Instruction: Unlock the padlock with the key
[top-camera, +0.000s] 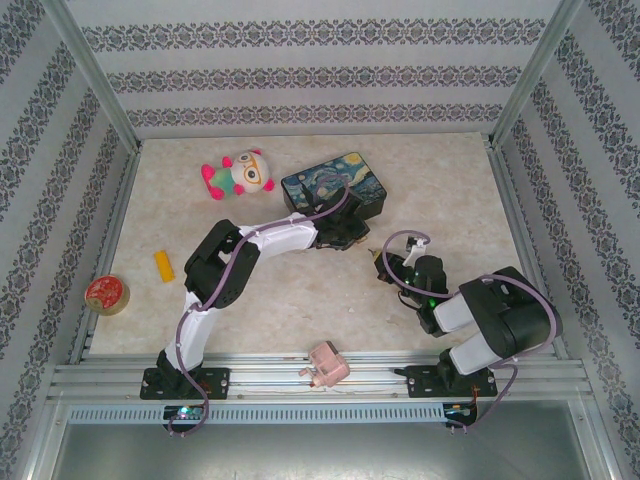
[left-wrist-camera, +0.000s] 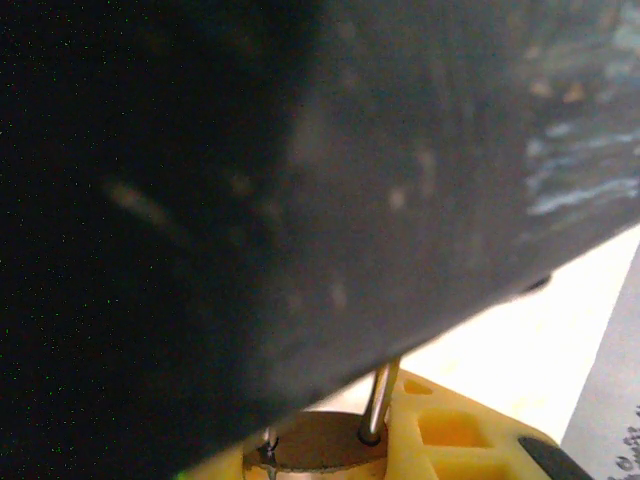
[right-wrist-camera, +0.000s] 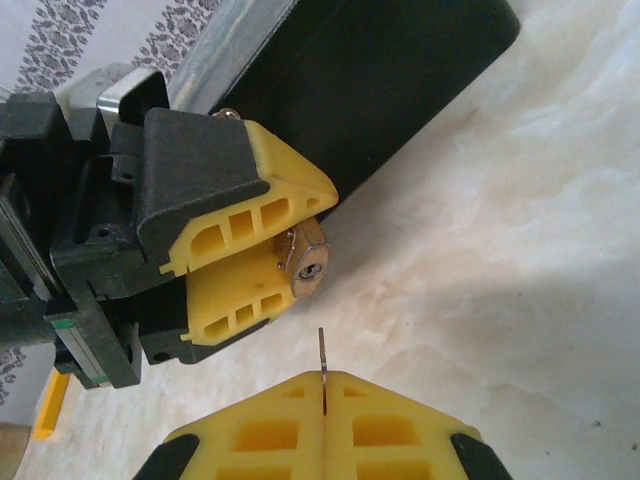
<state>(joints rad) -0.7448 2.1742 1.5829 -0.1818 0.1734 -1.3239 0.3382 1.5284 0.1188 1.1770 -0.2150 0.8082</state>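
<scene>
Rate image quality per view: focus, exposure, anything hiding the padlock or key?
Left wrist: mostly the dark, blurred tin box up close, table blown out, only the padlock shackle near focus. Right wrist: sharp, evenly lit, padlock keyhole and edge-on key both readable. Top external: even light, no glare, padlock and key too small to resolve.

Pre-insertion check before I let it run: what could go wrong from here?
1. The key pokes only a short way out of the shut right hand and looks slightly off line with the keyhole. It may miss and skid off the padlock face.
2. The left hand pinches the padlock near its fingertips, so a push from the key could twist it or make it slip.
</scene>
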